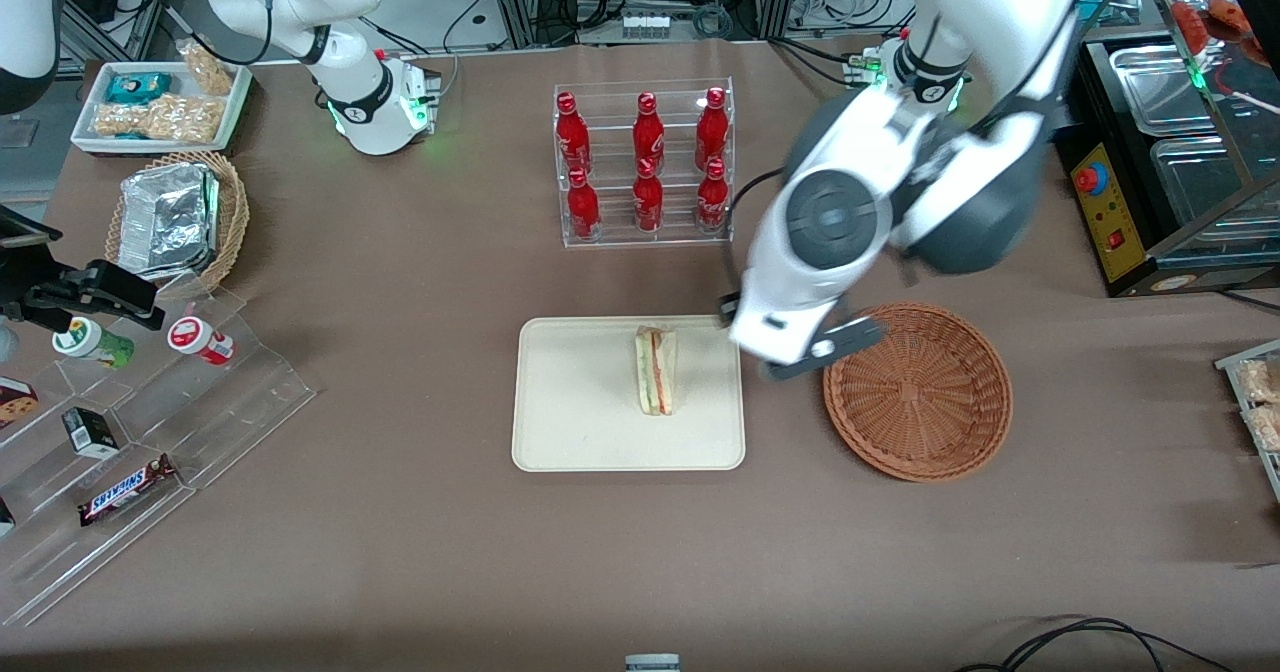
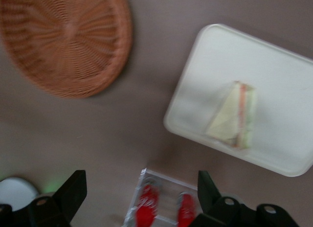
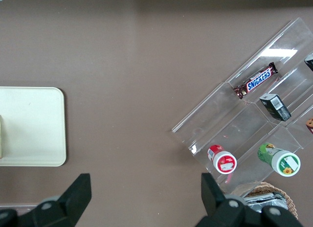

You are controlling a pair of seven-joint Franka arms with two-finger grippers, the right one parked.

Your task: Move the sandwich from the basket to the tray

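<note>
Resting on the tray (image 1: 560, 432), nearer its working-arm edge, the sandwich (image 1: 656, 371) stands on its side and the basket (image 1: 918, 389) beside it holds nothing, so the placing looks done and only a retreat seems left. The end effector (image 1: 800, 347) hangs released above the gap between tray and basket. Its wrist view shows both fingers (image 2: 68, 195) spread with nothing between; the front view adds the bottle rack (image 1: 645, 162) farther off.

Gripper (image 2: 142, 197), jaws apart, hangs above bare bench (image 1: 780, 422) between tray (image 1: 560, 432) and basket (image 1: 918, 389); bottle rack (image 1: 645, 167) stands near
</note>
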